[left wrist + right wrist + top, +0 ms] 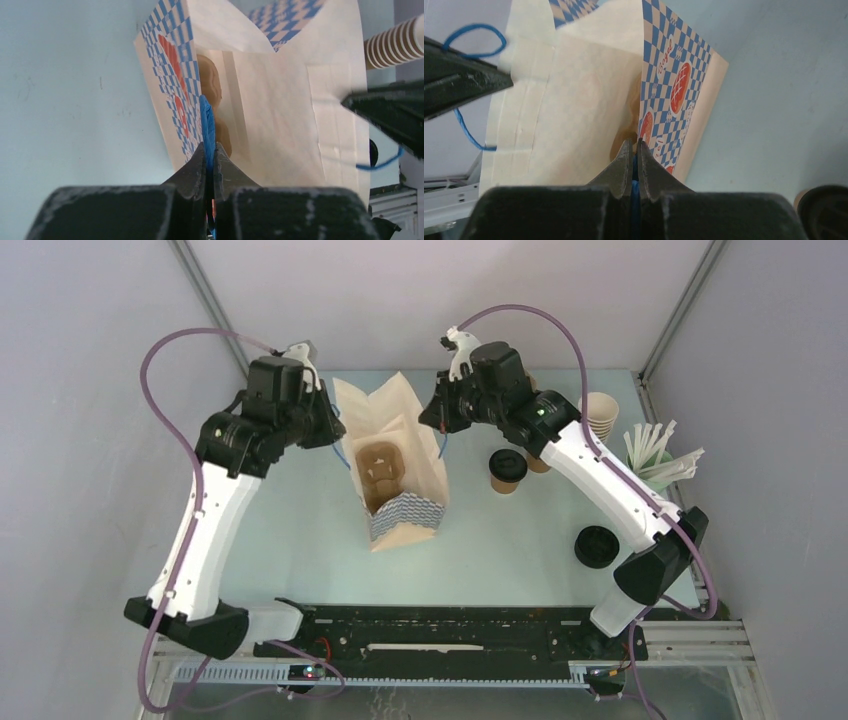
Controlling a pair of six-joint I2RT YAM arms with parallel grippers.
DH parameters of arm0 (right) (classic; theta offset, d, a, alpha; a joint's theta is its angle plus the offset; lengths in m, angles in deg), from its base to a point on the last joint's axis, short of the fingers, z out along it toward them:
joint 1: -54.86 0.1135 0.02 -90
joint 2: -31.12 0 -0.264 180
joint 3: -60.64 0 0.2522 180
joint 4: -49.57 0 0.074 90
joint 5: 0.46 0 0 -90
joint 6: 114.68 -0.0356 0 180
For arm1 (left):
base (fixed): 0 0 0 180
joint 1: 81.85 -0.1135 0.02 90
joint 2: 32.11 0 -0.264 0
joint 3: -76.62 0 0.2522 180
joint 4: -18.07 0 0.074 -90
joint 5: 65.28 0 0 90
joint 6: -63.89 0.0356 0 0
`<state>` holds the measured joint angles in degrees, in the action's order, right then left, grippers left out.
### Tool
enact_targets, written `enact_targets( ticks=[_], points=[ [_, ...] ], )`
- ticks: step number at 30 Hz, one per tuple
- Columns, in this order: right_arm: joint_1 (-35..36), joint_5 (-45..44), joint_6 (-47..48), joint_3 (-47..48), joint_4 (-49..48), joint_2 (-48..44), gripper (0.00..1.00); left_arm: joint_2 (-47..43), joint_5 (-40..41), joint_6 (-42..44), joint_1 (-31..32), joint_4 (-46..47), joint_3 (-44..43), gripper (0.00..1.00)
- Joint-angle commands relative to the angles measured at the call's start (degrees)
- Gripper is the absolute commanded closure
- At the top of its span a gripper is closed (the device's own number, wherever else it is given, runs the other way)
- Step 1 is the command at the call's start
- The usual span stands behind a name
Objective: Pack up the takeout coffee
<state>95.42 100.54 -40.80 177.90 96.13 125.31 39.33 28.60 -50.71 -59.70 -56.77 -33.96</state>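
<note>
You're holding the paper bag [395, 465] open, with the left gripper [210, 148] and right gripper [634, 145] each clamped on a blue handle [207, 122]. A lidded coffee cup [507, 470] stands outside, near its right side. I'd judge that one arm must let go to fetch it.

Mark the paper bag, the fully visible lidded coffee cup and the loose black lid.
paper bag [405, 515]: top view, its checkered near side.
lidded coffee cup [508, 464]: top view, middle of its lid.
loose black lid [597, 546]: top view, its centre.

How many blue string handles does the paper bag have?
2. The left handle is pinched in the left end effector, the right handle in the right end effector. None seem hidden.
</note>
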Motion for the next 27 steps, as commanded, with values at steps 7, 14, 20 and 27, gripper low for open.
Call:
enact_targets(
  ticks=[7, 14, 20, 27],
  points=[
    [-0.57, -3.27, -6.46, 15.09, 22.78, 7.25, 1.0, 4.05, -9.13, -5.78, -3.93, -7.16, -1.83, 1.0],
    [-2.43, 5.86, -3.17, 21.58, 28.45, 12.8, 1.0, 5.5, -11.42, -6.13, -4.43, -9.14, -0.69, 1.0],
    [-5.46, 16.42, 5.33, 32.69, 32.6, 20.09, 1.0, 0.79, -13.49, -6.33, -4.49, -8.89, 2.23, 0.74],
    [-5.77, 26.57, 18.24, 34.48, 33.78, 23.72, 1.0, -4.64, 2.86, -4.29, -4.41, -12.56, -4.04, 0.15]
  ],
)
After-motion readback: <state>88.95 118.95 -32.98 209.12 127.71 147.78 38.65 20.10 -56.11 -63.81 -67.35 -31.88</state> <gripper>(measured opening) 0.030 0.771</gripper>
